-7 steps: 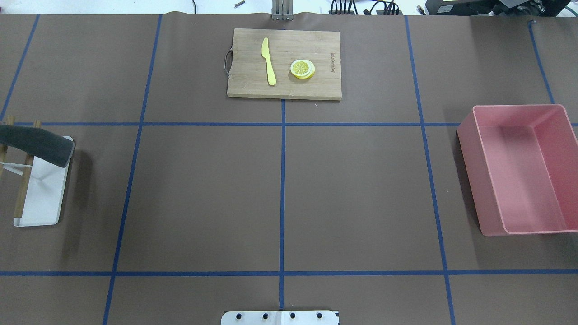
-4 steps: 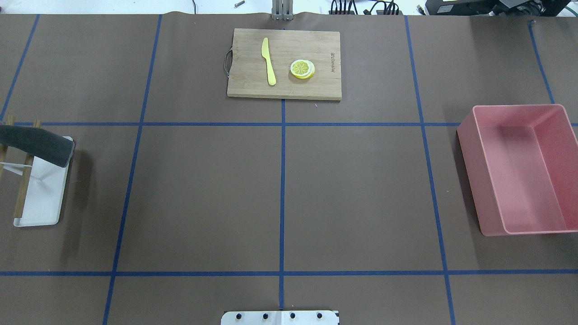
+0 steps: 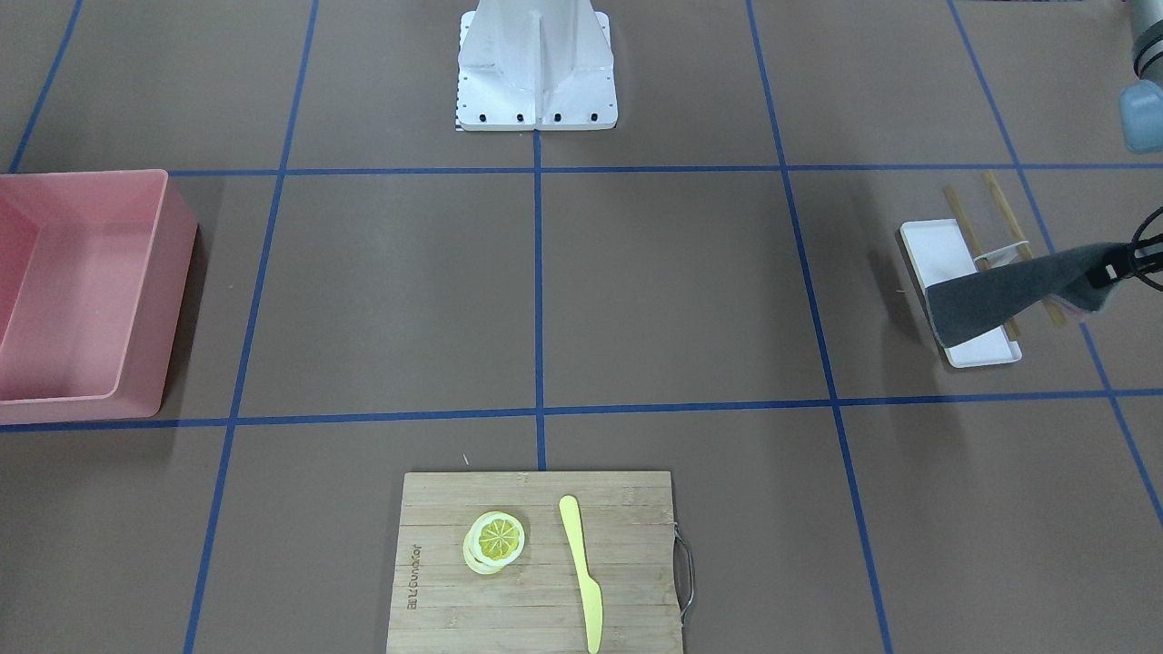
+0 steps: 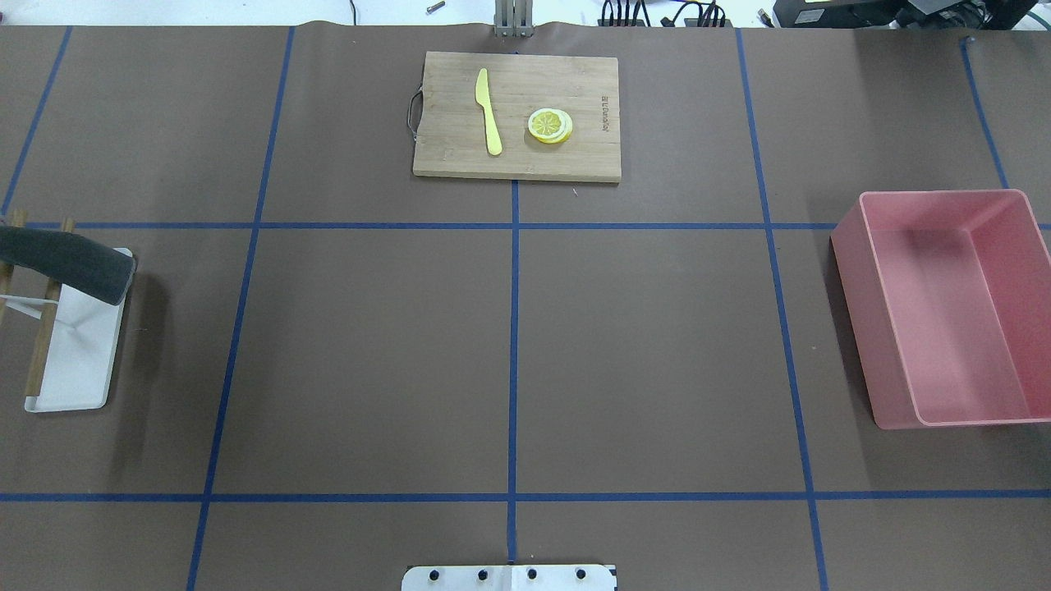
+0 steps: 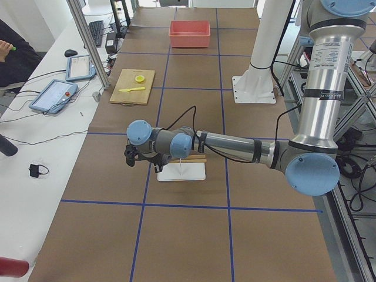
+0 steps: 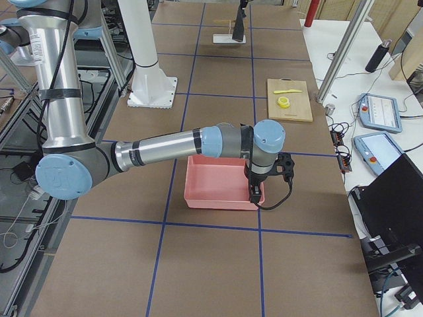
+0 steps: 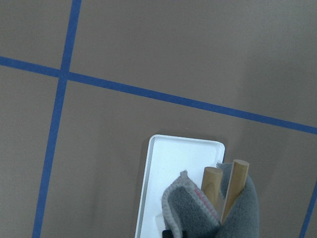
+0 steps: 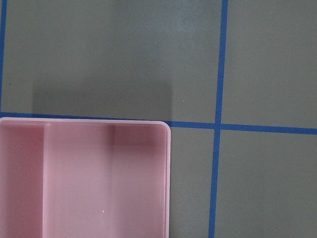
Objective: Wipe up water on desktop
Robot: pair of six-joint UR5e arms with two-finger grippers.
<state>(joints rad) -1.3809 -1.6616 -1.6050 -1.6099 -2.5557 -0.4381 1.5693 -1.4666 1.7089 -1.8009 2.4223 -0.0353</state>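
Observation:
The brown desktop [image 4: 369, 353] with blue tape lines shows no water that I can make out. My left gripper [image 3: 1119, 263] sits at the table's left end, shut on a dark grey cloth [image 4: 66, 261]. The cloth hangs over a white tray [image 4: 78, 361] with two wooden rods [image 7: 213, 183]. It also fills the bottom of the left wrist view [image 7: 198, 213]. My right gripper [image 6: 255, 191] hovers over the pink bin [image 4: 854, 295]; it shows only in the exterior right view, so I cannot tell its state.
A bamboo cutting board [image 4: 525, 164] at the far middle carries a yellow knife [image 4: 488, 111] and lemon slices [image 4: 549, 125]. The robot's white base [image 3: 536, 64] stands at the near middle edge.

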